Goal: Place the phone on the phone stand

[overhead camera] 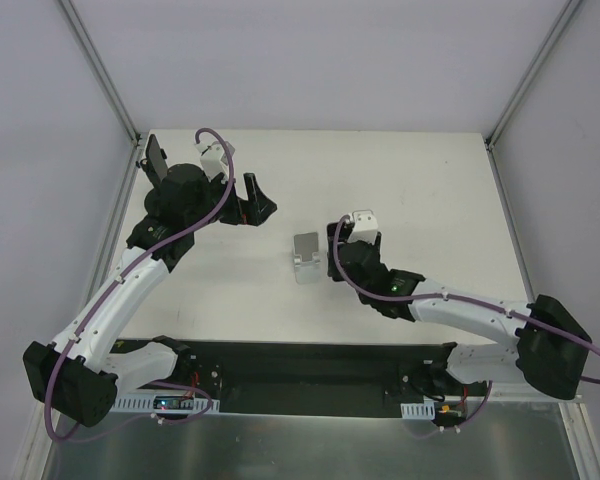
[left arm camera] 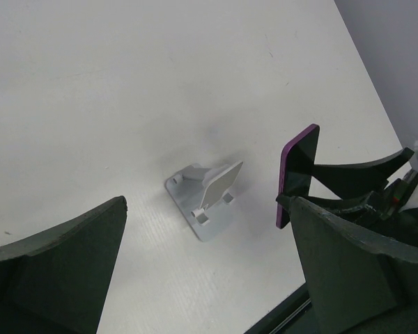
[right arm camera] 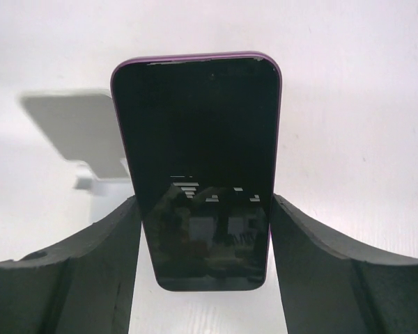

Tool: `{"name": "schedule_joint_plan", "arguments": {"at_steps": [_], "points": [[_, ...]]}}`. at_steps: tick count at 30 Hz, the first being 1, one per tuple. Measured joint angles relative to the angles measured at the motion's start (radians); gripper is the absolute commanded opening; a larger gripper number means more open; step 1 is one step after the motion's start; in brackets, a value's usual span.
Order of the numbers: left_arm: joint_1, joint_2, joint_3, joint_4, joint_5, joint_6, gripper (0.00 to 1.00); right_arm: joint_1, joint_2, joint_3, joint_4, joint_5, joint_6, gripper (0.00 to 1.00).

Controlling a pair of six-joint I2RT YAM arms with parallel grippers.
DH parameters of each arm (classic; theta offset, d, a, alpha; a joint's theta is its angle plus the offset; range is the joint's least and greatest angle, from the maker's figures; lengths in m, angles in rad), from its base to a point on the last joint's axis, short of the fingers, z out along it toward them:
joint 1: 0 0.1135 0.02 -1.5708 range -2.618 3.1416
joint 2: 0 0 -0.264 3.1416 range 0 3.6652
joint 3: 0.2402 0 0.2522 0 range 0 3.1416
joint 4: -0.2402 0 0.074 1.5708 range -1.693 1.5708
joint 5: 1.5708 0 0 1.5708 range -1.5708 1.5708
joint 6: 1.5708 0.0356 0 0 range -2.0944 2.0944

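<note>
Purple phone [right arm camera: 198, 167] beside white stand [left arm camera: 207, 197]

My bench holds:
- one white table [overhead camera: 430, 180], matte, with a few faint marks
- pale grey enclosure walls [overhead camera: 310, 60] on three sides
- two slanting aluminium frame posts [overhead camera: 100, 70]
- a black mounting strip [overhead camera: 310, 355] along the near edge
- a brushed metal sheet [overhead camera: 310, 450] below it

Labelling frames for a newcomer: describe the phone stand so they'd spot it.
On the white table, near its middle, the phone stand sits beside the right gripper holding the phone. It alone is pale grey, with a tilted backplate.
</note>
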Motion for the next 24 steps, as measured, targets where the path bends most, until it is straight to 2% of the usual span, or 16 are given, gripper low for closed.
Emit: {"name": "schedule_joint_plan", "arguments": {"at_steps": [4,10,17,24], "points": [[0.0,0.0,-0.003,0.002,0.0,0.0,0.99,0.039,0.043,0.046,0.114,0.041,-0.074,0.01],[0.0,0.0,-0.008,0.006,0.0,0.0,0.99,0.098,0.215,0.167,0.343,0.1,-0.217,0.01],[0.0,0.0,-0.01,0.006,0.0,0.0,0.99,0.174,0.362,0.177,0.617,0.184,-0.37,0.01],[0.007,0.006,-0.01,0.006,0.008,-0.007,0.99,0.207,0.432,0.175,0.761,0.282,-0.45,0.01]]}}
